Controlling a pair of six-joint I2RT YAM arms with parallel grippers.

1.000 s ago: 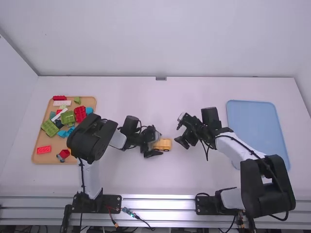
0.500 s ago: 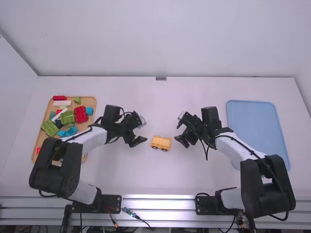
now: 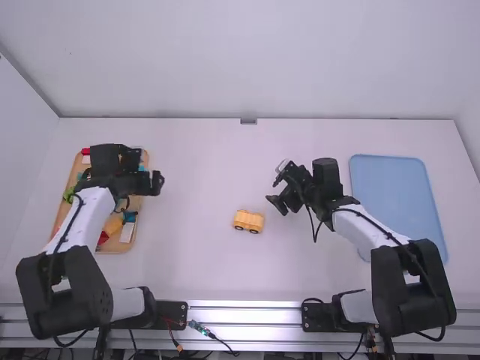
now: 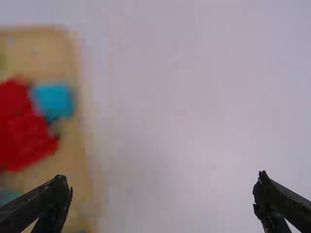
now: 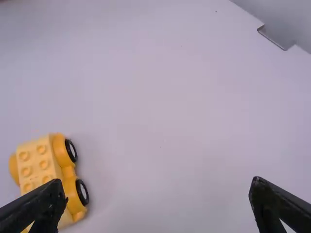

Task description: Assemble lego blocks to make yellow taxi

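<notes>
My left gripper (image 3: 154, 183) is over the right side of the wooden tray on the left of the high view; in its wrist view the left gripper (image 4: 163, 201) has its fingers wide apart, nothing between them. A yellow car body with black wheels (image 3: 248, 221) stands alone on the table near the middle. Just right of the car, my right gripper (image 3: 277, 204) stands open. The right wrist view has the right gripper (image 5: 158, 204), empty, and the yellow car (image 5: 46, 174) beside one finger, studs up. Red blocks (image 4: 22, 126) and a blue block (image 4: 53, 101) lie in the tray.
The wooden tray (image 3: 61, 217), partly covered by the left arm, holds several coloured blocks. A blue tray (image 3: 397, 195) lies at the right, beyond the right arm. White walls stand behind and at the left.
My left gripper has left the yellow car and swung left to the block tray. The right gripper has shifted slightly; the car rests where it was half a second ago.
</notes>
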